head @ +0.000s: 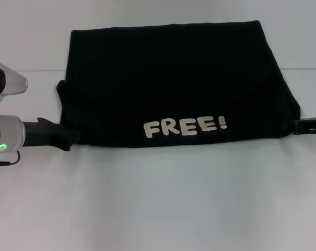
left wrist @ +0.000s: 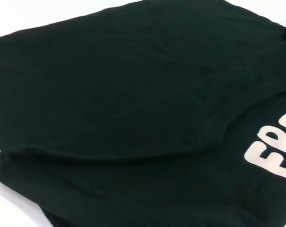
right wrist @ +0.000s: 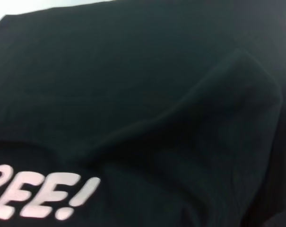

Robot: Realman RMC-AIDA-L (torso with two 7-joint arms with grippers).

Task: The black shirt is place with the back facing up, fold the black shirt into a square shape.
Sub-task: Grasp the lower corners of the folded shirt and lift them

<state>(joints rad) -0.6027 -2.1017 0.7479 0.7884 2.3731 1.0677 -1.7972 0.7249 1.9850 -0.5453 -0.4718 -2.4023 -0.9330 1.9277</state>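
The black shirt (head: 173, 83) lies folded into a wide block on the white table (head: 158, 198). Its near part is turned over, so the silver-white "FREE!" lettering (head: 185, 127) faces up along the near edge. My left gripper (head: 70, 140) is at the shirt's near left corner, its black tip merging with the cloth. At the near right corner, my right gripper (head: 300, 126) touches the cloth. The left wrist view is filled with the black shirt (left wrist: 133, 109) and part of the lettering (left wrist: 275, 156). In the right wrist view the shirt (right wrist: 143, 85) shows folds and the lettering (right wrist: 39, 196).
The white table stretches bare in front of the shirt and beside it. A seam or table edge (head: 37, 70) runs behind the shirt's middle. My left arm's silver wrist (head: 6, 138) sits at the left border.
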